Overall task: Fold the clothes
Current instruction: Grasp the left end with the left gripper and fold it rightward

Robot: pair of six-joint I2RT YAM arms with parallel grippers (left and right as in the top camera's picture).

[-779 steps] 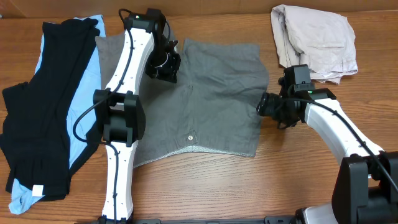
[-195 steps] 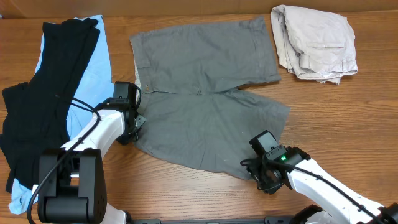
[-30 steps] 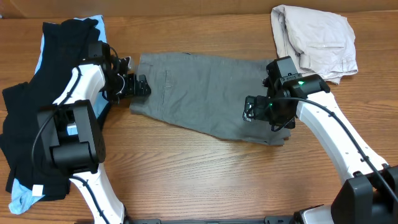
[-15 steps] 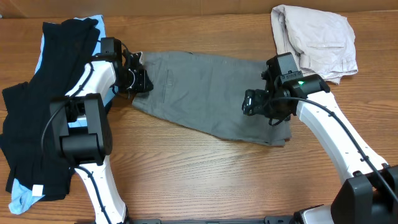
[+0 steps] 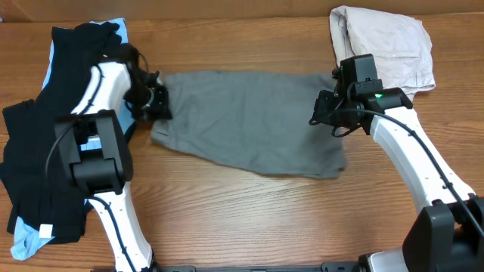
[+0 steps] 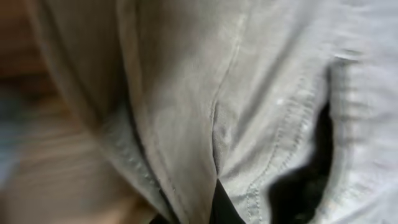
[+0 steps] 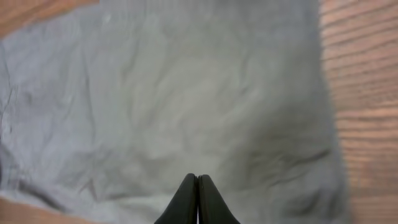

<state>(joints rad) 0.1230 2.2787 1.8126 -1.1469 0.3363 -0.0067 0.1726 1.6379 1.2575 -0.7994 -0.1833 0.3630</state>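
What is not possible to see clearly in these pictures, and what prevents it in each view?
1. Left wrist: blurred grey shorts fill the view and bury the left gripper; open or shut is unclear.
2. Overhead: black shorts cover most of the light-blue garment.
3. Right wrist: right gripper is shut, but pinched cloth between the tips cannot be seen.

Bare table (image 5: 257, 219) open along the front, black shorts (image 5: 41, 151) crowding the left (light-blue garment (image 5: 21, 243) beneath), beige shorts (image 5: 382, 49) far right

Brown wooden table (image 5: 249, 219), grain running left to right
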